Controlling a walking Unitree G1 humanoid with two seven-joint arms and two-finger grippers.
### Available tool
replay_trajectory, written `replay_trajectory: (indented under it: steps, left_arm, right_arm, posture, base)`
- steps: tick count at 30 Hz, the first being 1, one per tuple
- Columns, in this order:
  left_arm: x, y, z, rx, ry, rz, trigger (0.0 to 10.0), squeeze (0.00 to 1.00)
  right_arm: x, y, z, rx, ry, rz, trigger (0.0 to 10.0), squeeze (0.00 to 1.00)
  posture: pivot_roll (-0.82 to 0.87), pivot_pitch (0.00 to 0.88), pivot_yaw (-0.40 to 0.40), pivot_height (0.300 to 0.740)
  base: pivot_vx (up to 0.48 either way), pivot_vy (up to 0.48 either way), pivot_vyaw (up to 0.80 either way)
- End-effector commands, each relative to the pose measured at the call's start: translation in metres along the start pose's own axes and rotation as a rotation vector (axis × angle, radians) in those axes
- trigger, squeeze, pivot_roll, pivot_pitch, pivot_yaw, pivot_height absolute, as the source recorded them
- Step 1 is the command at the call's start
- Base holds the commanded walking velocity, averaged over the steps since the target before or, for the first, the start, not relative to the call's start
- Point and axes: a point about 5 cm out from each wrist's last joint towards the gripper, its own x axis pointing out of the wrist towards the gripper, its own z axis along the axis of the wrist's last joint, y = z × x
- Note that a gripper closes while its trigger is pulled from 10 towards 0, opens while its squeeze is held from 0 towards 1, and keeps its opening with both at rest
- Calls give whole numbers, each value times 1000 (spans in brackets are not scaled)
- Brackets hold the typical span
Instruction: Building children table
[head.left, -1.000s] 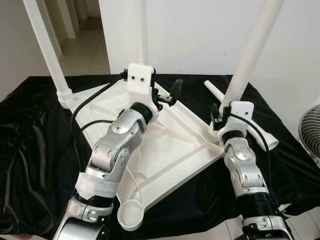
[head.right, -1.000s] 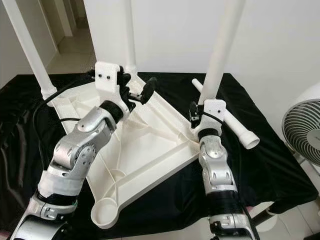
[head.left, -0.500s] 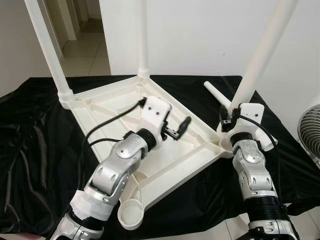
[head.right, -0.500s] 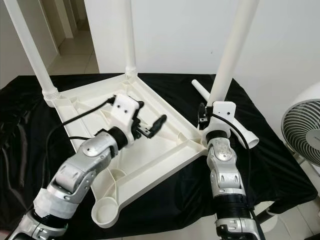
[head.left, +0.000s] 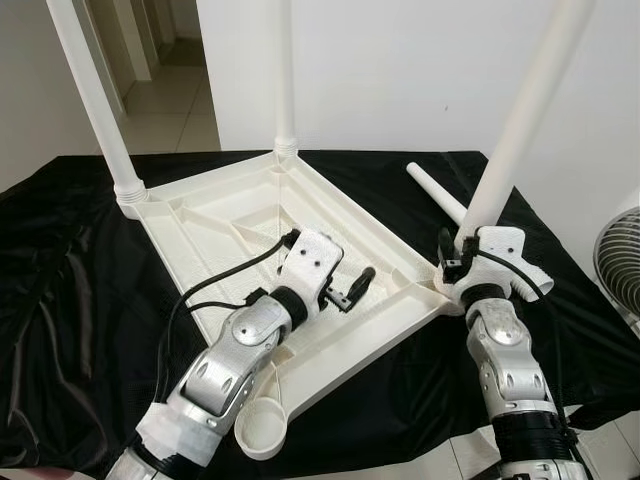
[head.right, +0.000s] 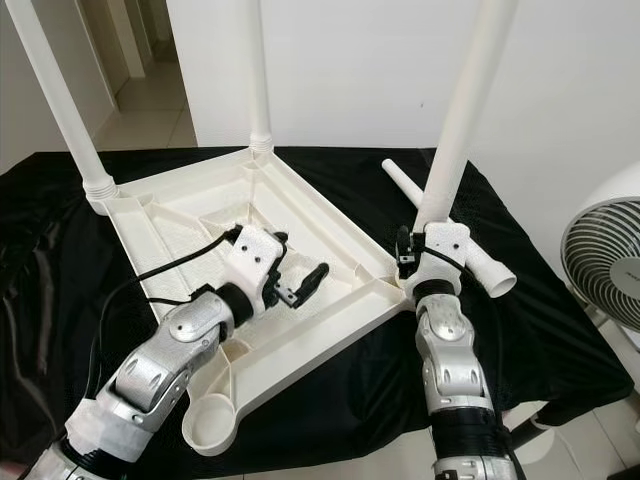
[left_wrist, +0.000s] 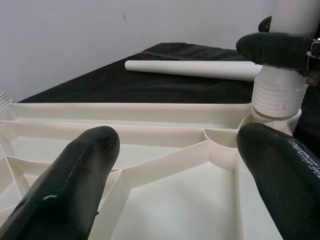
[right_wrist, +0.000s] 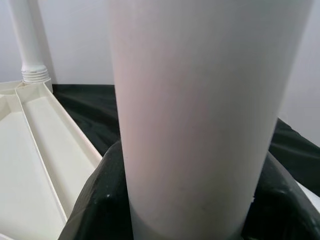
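Note:
A white plastic table top lies upside down on a black cloth. White legs stand in its far-left corner and far corner. A third leg stands slightly tilted in the right corner socket, and my right gripper is shut around its base; in the right wrist view the leg sits between the black fingers. My left gripper hovers open over the ribbed middle of the top, its fingers apart with nothing between them. The near corner socket holds no leg.
A loose white leg lies on the cloth behind the right corner. A fan stands at the far right. The black cloth hangs over the support's edges. A doorway opens at the back left.
My left gripper has come down over the middle of the table top, staying open. The right gripper, still on its leg, has shifted slightly right and lower.

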Motion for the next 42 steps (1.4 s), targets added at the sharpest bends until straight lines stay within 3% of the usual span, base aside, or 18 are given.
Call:
replay_trajectory:
  steps: [1, 2, 4, 6, 13, 22, 30, 42]
  left_arm:
    - [0, -8, -8, 12, 26, -70, 10000, 0]
    - [0, -8, -8, 12, 26, -70, 10000, 0]
    - [2, -27, -23, 81, 100, -204, 10000, 0]
    - [2, -33, -28, 110, 120, -243, 10000, 0]
    - [5, -49, -40, 81, 164, -343, 10000, 0]
    - [8, -52, -39, 45, 187, -337, 10000, 0]
    - [27, -55, -36, -11, 239, -302, 10000, 0]
    - [36, -60, -49, -27, 405, -290, 10000, 0]
  right_arm:
    - [1, -3, 5, 4, -24, -17, 10000, 0]
    - [1, -3, 5, 4, -24, -17, 10000, 0]
    - [4, -5, 8, -7, -36, -27, 10000, 0]
    - [5, -5, 9, -12, -40, -28, 10000, 0]
    - [4, -18, 11, -31, -50, -74, 10000, 0]
    - [5, -19, 11, -30, -50, -87, 10000, 0]
    - [6, -15, 12, -27, -51, -87, 10000, 0]
    - [4, -17, 12, -33, -49, -104, 10000, 0]
  posture:
    - [-2, 0, 16, 740]
    - [-2, 0, 16, 740]
    - [-7, 0, 21, 740]
    - [-7, 0, 21, 740]
    - [-28, 0, 47, 740]
    - [-25, 1, 49, 740]
    - [-15, 12, 49, 740]
    - [-30, 18, 68, 740]
  base:
    - [0, 0, 0]
    - [0, 0, 0]
    - [0, 0, 0]
    - [0, 0, 0]
    - [0, 0, 0]
    - [0, 0, 0]
    - [0, 0, 0]
    - [0, 0, 0]
